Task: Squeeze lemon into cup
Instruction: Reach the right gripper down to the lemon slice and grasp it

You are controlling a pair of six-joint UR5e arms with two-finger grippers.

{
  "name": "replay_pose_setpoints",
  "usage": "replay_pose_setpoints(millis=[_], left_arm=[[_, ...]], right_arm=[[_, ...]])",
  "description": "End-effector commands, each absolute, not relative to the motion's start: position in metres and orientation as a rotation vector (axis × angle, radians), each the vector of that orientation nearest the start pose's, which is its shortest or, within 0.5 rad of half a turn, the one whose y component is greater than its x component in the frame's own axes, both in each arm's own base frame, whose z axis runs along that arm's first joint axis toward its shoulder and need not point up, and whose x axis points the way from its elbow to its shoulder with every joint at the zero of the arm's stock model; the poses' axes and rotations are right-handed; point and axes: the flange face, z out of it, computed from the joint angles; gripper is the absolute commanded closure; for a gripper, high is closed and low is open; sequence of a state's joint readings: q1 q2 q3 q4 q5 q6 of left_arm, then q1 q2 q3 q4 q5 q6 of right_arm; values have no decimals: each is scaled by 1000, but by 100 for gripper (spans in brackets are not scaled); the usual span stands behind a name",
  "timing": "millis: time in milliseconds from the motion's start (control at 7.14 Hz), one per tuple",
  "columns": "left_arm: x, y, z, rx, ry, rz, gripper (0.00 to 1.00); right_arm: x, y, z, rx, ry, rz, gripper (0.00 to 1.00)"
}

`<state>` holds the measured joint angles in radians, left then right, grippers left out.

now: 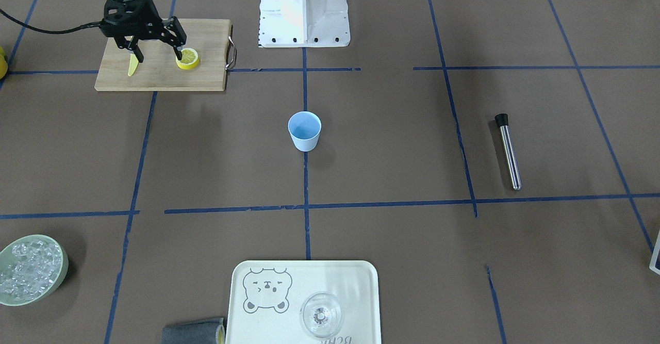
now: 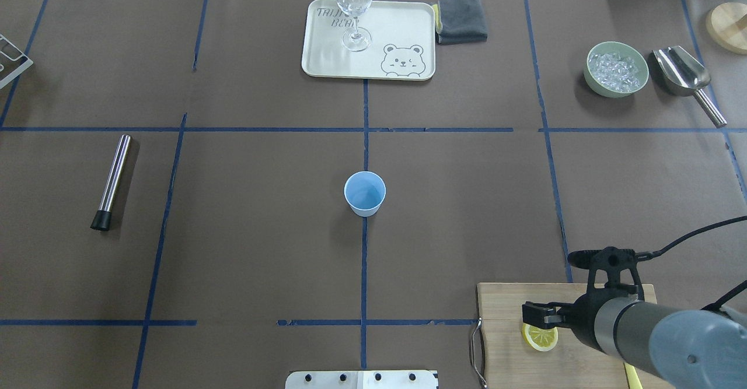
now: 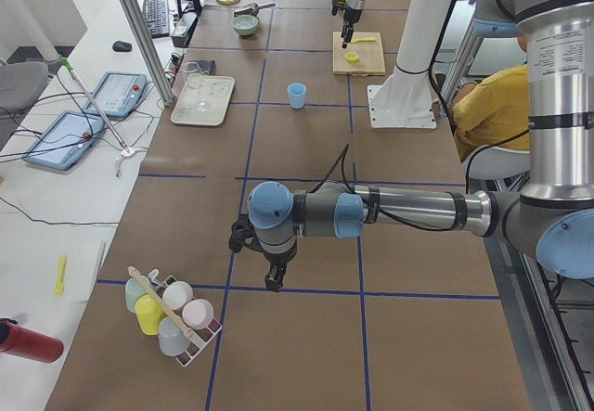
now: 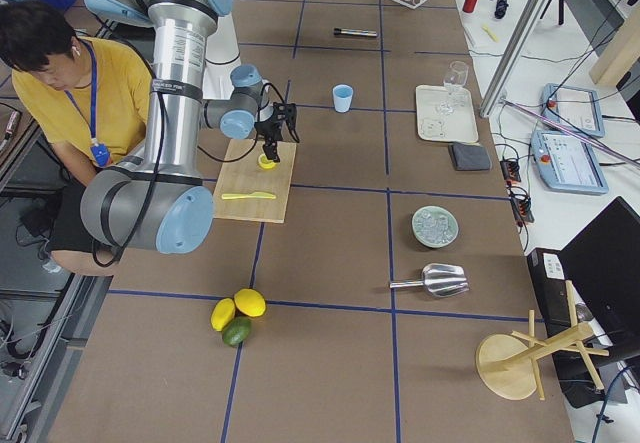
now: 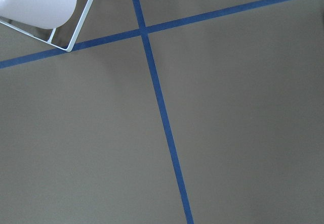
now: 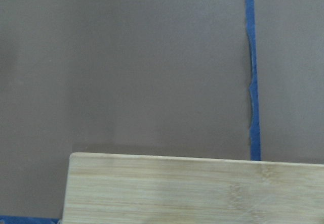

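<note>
Right pincer (image 1: 158,54) spread wide, one fingertip at edge of lemon (image 1: 188,59) (left pincer (image 3: 271,284): cannot tell).

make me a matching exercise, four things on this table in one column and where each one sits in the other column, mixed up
Things
1. lemon
2. cup
3. wine glass
4. green bowl of ice

Places
a. on the cream tray
b. next to the metal scoop
c. on the wooden cutting board
d. alone at mid-table, on a blue tape line

Pairs: 1-c, 2-d, 3-a, 4-b
</note>
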<state>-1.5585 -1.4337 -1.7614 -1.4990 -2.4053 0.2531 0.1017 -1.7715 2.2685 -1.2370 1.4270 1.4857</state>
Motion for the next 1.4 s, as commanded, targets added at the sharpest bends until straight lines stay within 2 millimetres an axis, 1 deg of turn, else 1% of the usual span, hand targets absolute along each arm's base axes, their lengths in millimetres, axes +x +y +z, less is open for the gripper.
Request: replay_pose_setpoints(millis=[0,700,1260], left_arm=[[-54,-433,627,90,832,245,0],[-54,-433,628,89,832,245,0],[-54,-433,627,90,832,245,0]], right_arm=[[-422,-172,395,234,-805,82,0],[-428,-159,412,226,-768,47,0],[-429,-156,413,227,-763,40,2]])
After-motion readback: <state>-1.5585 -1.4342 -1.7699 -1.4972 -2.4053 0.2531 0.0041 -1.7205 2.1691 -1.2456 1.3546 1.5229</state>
